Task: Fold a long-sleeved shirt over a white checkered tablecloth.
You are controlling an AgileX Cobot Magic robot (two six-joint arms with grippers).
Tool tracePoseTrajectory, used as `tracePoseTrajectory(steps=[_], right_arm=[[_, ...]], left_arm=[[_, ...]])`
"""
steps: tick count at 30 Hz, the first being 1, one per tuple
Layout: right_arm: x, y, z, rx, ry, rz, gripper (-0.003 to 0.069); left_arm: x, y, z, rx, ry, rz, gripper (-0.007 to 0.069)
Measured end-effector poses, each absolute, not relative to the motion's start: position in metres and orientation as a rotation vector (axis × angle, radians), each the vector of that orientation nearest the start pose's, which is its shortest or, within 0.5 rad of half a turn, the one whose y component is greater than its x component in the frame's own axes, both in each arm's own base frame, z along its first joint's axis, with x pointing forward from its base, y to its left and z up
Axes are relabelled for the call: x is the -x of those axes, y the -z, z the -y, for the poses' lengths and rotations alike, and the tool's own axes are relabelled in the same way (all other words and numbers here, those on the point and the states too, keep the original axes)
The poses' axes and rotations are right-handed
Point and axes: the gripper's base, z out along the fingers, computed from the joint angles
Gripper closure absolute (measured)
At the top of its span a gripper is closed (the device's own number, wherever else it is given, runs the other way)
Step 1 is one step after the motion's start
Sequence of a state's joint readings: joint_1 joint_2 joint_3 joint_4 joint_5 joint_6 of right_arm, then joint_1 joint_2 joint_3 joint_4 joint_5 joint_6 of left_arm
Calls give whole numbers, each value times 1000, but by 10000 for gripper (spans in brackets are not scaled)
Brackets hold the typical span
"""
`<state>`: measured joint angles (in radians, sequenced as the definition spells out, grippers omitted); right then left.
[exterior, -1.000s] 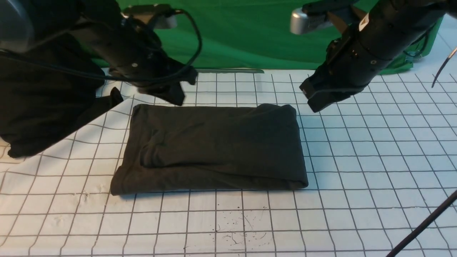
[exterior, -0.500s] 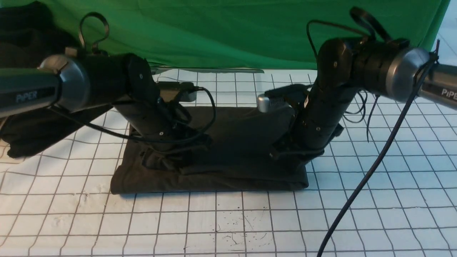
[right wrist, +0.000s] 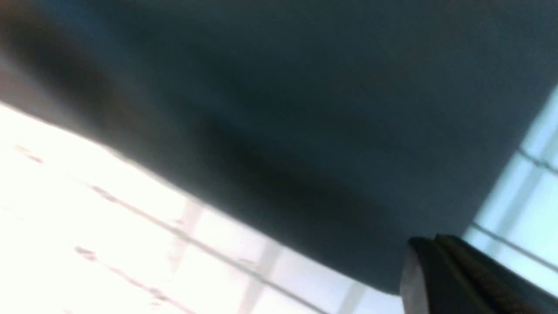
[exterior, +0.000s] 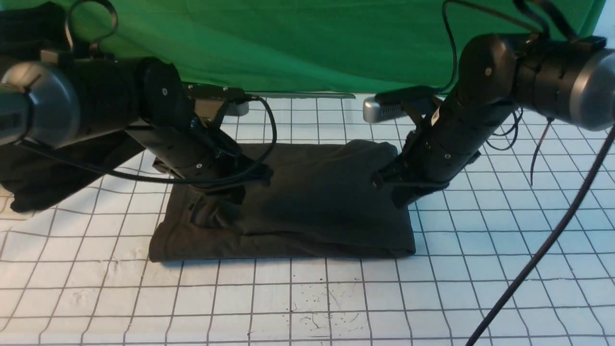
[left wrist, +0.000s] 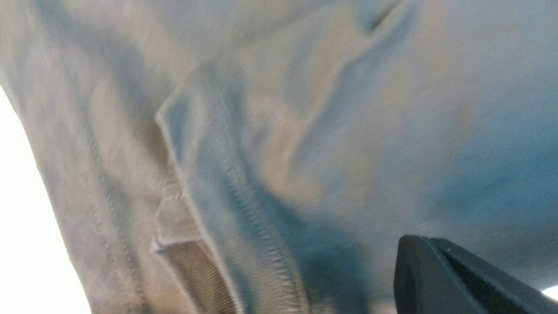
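Both arms down over the long-sleeved shirt (exterior: 307, 202), which lies folded into a compact rectangle near the middle of the white checkered tablecloth (exterior: 504, 250) on the table.

Left gripper (exterior: 226, 204) hovers above the shirt's left part, over a bunched ridge of fabric. Jaws pressed together; from the front view I cannot tell whether any cloth is caught between them. My left wrist view shows a stitched seam and a ribbed edge, probably a cuff or hem (left wrist: 196, 261), just beside the fingertip (left wrist: 440, 274).

Right gripper (exterior: 401, 194) is at the shirt's right edge, jaws also pressed together, tip raised above the fabric near the front right corner. Right wrist view is blurred: dark cloth (right wrist: 305, 131), bright grid beyond, nothing clearly pinched.

Step in hand, as I judge it: pressing or tidying the finished fold, or taking hold for a last fold. To do it well:
- keep both arms level with each other, so the bundle does not skew
- press lightly; soft knit drags and will pull the lower layers out
- mind the loose ridge under the left gripper; it wants smoothing outward, not pushing inward
- lift straight up when leaving, so no layer follows

Look of the shirt: dark charcoal, matte, soft; several layers thick, front edge rounded and fairly straight, left end looser than the right. No print visible on this face.

A blacker heap of cloth (exterior: 43, 178) lies at the far left, apart from the shirt.
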<state>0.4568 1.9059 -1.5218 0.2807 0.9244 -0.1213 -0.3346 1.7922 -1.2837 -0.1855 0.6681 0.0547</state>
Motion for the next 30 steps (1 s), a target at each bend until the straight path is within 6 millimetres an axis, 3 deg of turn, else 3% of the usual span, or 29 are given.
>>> tracePoseTrajectory(steps=[3, 9, 12, 15, 20, 22, 24, 27, 30], right_arm=[[-354, -242, -207, 661, -536, -2718, 659], [-361, -197, -213, 693, -526, -2836, 659], [-363, -183, -211, 707, -466, -2888, 659], [-363, -181, -208, 715, -423, -2898, 659], [-363, -198, -202, 689, -408, -2858, 659], [-369, -220, -195, 647, -416, -2789, 659], [-381, -247, -186, 587, -433, -2700, 659], [-404, -279, -177, 516, -468, -2596, 659], [-418, -287, -176, 516, -480, -2577, 659]], left_arm=[[-353, -220, 133, -337, 283, -2674, 630], [-344, -170, 115, -228, 232, -2799, 630], [-341, -167, 111, -163, 248, -2789, 630], [-340, -169, 110, -151, 253, -2778, 630], [-334, -185, 107, -162, 254, -2750, 630], [-329, -201, 105, -177, 251, -2717, 630], [-325, -220, 102, -177, 255, -2663, 630], [-323, -231, 101, -176, 260, -2620, 630], [-323, -231, 101, -171, 265, -2614, 630]])
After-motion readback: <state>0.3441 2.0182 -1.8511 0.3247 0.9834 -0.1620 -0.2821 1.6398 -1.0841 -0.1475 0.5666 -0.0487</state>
